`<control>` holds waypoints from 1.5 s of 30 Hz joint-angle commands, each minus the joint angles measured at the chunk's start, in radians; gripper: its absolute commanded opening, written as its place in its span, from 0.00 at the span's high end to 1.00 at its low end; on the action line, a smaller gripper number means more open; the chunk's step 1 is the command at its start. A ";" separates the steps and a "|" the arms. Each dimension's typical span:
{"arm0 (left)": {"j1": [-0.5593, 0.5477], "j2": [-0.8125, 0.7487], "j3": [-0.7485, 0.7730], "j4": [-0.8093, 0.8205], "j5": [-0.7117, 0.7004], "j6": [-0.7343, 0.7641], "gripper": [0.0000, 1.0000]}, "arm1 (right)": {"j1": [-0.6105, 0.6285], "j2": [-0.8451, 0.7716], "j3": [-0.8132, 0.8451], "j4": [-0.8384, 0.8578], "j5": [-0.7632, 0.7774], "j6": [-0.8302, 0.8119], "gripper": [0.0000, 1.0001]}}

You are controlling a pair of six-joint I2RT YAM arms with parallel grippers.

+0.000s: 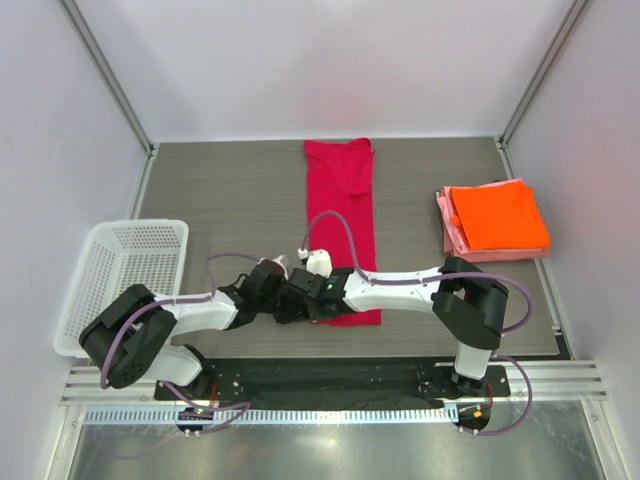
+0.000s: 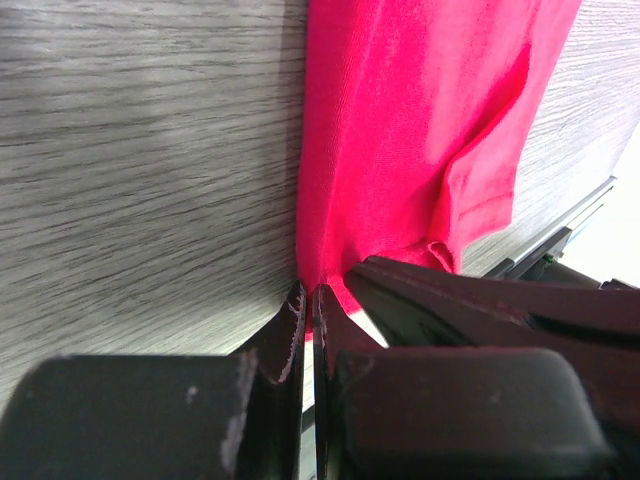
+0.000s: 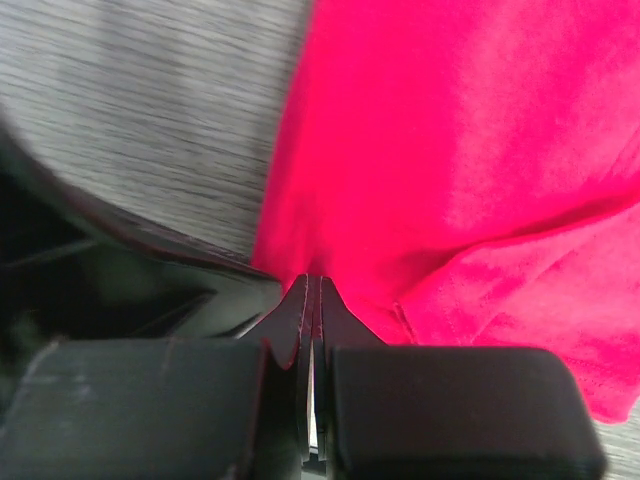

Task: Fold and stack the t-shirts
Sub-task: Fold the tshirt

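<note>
The crimson t-shirt (image 1: 340, 200) lies as a long narrow strip down the middle of the table, its near end by the arms. My left gripper (image 1: 284, 304) and right gripper (image 1: 306, 299) meet at that near end's left corner. In the left wrist view the crimson t-shirt (image 2: 410, 130) runs away from my left gripper (image 2: 310, 291), whose jaws are shut with the cloth's edge pinched at their tips. In the right wrist view my right gripper (image 3: 313, 281) is shut on the crimson cloth (image 3: 450, 150), which puckers at its tips. The orange t-shirt (image 1: 497, 213) sits folded on the pale pink one (image 1: 446, 236).
A white mesh basket (image 1: 120, 270) stands at the left edge of the table. The folded stack sits at the right, near the side wall. The right arm's fingers (image 2: 480, 300) cross the lower right of the left wrist view.
</note>
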 commanded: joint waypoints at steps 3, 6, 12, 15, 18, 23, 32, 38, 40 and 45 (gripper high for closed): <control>-0.007 0.005 0.007 0.032 0.009 0.007 1.00 | -0.002 -0.096 -0.100 -0.048 0.060 0.083 0.99; -0.007 0.007 0.006 0.034 0.009 0.006 1.00 | -0.005 -0.167 -0.176 -0.097 0.098 0.124 0.99; -0.007 -0.012 0.003 0.016 0.000 0.016 1.00 | -0.016 -0.300 -0.319 -0.186 0.159 0.210 0.99; -0.007 -0.018 0.000 0.013 0.003 0.016 1.00 | -0.019 -0.374 -0.350 -0.232 0.187 0.247 0.94; -0.008 -0.024 -0.002 0.011 0.002 0.012 1.00 | -0.025 -0.420 -0.364 -0.245 0.202 0.252 0.76; -0.011 -0.021 -0.003 0.009 -0.001 0.006 1.00 | -0.062 -0.485 -0.353 -0.241 0.216 0.218 0.60; -0.033 -0.027 -0.003 -0.003 -0.015 -0.010 1.00 | -0.211 -0.514 -0.482 -0.021 -0.008 0.114 0.59; -0.044 -0.045 -0.010 -0.012 -0.026 -0.017 1.00 | -0.260 -0.561 -0.607 0.114 -0.124 0.111 0.62; -0.045 -0.048 -0.011 -0.017 -0.028 -0.019 1.00 | -0.262 -0.566 -0.635 0.159 -0.181 0.118 0.65; -0.048 -0.061 -0.016 -0.020 -0.024 -0.027 1.00 | -0.266 -0.584 -0.669 0.196 -0.192 0.122 0.97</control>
